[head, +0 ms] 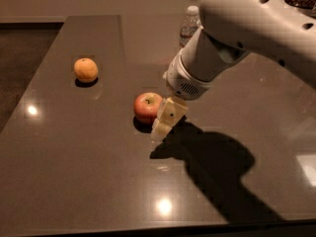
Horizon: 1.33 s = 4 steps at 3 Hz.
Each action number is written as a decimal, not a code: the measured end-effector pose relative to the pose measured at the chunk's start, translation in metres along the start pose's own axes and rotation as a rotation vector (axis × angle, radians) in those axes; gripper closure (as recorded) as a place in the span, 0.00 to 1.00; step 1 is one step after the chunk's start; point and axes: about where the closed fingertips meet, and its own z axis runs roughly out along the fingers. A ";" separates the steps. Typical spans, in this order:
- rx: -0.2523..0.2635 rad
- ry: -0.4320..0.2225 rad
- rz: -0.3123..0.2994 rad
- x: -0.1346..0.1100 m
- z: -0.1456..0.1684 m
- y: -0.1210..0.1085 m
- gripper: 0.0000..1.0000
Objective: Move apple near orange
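A red apple [146,106] with a yellow-green patch at its stem sits near the middle of the dark table [74,162]. A yellow-orange orange [86,69] sits on the table to the apple's far left. My gripper [167,119] hangs from the white arm at the apple's right side, right next to it and low over the table. The arm hides part of the area behind the apple.
A clear water bottle [189,25] stands at the back, partly hidden by the arm. The table's left edge drops to a dark floor. Bright light spots reflect on the tabletop.
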 end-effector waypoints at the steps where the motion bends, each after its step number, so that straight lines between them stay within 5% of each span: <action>1: -0.027 0.009 0.001 -0.012 0.015 0.001 0.00; 4: -0.062 0.009 0.009 -0.034 0.025 -0.015 0.64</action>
